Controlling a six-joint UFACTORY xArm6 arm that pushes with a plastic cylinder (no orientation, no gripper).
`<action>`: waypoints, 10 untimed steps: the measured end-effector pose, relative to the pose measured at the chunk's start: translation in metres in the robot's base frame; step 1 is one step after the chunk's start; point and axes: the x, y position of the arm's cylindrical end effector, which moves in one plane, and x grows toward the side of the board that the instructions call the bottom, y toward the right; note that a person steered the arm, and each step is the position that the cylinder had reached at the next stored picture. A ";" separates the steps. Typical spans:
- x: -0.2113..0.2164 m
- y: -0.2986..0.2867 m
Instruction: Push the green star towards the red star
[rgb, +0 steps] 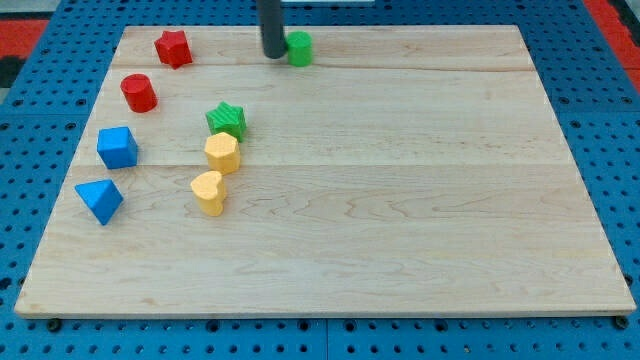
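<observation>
Green star (227, 119) mid-left on table (400, 200), yellow hexagon (222, 153) touching below. Red star (173, 47) at top left, red cylinder (138, 92) below it. My tip (272, 54) beside green cylinder (299, 48), far from star. No pincer visible.

Green star (227, 119), red star (173, 47), pale wood-grain board (400, 200), blue perforated base (600, 120).

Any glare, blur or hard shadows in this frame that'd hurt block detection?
Camera view: even, soft lighting, no glare on the wooden board; blocks cast only faint short shadows; green star and red star are sharp; my tip sits just left of the green block, rod slightly soft-edged.
</observation>
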 end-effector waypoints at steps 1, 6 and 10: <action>-0.002 0.062; 0.163 -0.023; 0.128 -0.060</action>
